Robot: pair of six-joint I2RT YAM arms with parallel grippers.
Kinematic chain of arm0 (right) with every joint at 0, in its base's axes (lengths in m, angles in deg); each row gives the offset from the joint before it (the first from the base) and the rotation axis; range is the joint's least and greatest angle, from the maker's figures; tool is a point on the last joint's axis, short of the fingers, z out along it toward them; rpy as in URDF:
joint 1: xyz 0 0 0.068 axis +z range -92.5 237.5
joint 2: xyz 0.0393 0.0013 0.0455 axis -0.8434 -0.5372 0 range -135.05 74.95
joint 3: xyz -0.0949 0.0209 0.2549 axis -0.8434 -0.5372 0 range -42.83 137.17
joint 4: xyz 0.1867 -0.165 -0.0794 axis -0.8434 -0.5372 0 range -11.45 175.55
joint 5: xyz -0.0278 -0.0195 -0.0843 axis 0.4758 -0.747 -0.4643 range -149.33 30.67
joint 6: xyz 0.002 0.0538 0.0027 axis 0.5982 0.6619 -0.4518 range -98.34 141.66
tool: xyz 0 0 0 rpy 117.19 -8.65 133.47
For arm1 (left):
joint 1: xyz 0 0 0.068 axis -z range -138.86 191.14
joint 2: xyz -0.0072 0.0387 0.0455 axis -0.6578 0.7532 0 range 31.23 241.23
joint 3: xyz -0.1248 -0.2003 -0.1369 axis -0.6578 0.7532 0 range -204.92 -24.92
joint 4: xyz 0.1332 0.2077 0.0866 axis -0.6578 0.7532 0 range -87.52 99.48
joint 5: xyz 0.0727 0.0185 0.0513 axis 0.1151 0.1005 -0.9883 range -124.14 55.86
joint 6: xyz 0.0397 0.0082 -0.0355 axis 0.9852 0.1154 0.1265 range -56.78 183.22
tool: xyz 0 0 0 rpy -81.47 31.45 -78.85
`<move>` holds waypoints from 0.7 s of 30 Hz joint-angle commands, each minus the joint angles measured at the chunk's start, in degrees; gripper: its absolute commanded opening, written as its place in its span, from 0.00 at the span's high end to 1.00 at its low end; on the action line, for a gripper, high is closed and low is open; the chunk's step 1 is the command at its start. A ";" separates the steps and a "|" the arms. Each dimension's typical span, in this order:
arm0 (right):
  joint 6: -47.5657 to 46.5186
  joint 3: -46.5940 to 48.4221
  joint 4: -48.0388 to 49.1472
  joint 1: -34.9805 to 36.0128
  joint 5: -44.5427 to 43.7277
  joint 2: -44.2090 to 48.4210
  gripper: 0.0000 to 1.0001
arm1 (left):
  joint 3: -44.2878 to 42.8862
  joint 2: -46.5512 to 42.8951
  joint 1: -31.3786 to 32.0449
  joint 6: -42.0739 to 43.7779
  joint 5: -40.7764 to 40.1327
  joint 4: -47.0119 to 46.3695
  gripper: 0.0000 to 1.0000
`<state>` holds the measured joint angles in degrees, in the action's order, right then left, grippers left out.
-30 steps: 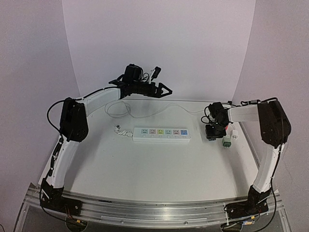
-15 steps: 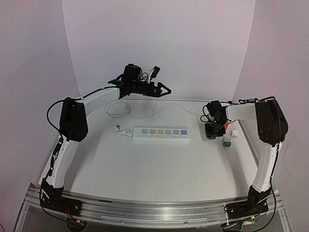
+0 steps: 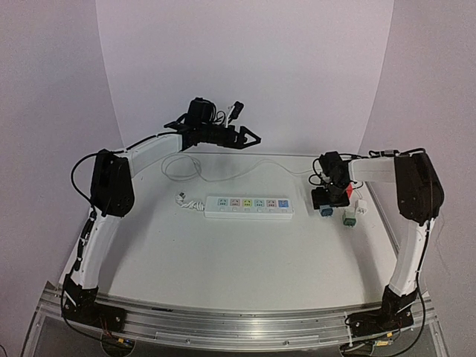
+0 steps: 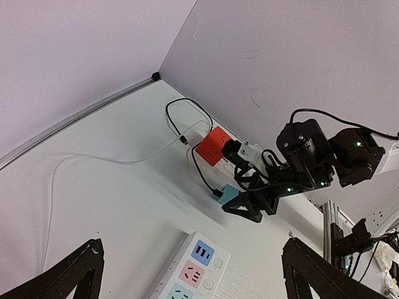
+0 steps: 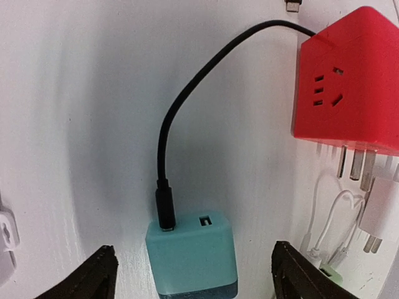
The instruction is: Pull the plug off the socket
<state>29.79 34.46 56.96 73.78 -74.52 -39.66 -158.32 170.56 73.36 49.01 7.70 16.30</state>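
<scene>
White and long, the rectangular power strip [image 3: 250, 207] with five outlets in a row and small coloured labels lies flat near the middle of the desk [image 3: 223, 260]. Its long side runs from left to right in the top view, and its white cord [image 3: 186, 203] leaves it at the left end.

Just past the right end of the strip, the right claw [image 3: 325, 204] points down at the desk. In the right wrist view its two fingers [image 5: 103, 274] are apart, and the small square teal charger plug [image 5: 192, 258] lies on the desk between them, with a gap on each side. This plug is near the strip but does not touch it. A thin black cable [image 5: 168, 143] is pushed into the plug's face and bends away to the upper right. Beside it lies a red cube adapter [image 5: 346, 81] with metal pins.

The left claw [image 3: 253, 137] is raised high over the back of the desk, well apart from the strip. In the left wrist view its fingers [image 4: 75, 274] are spread wide.
</scene>
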 commanded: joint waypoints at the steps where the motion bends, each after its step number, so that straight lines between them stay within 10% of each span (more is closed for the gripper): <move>1: -1.61 3.39 -0.67 -0.08 0.34 5.15 0.10 | 2.43 -7.41 -1.86 3.47 -0.10 -0.12 0.01; 21: -2.03 -12.55 22.45 -0.75 12.05 25.99 0.05 | 68.07 -50.25 -6.44 11.84 -23.38 -22.05 0.00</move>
<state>26.83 28.19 69.21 73.69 -64.76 -16.84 -99.48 127.29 66.56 62.84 -5.28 3.19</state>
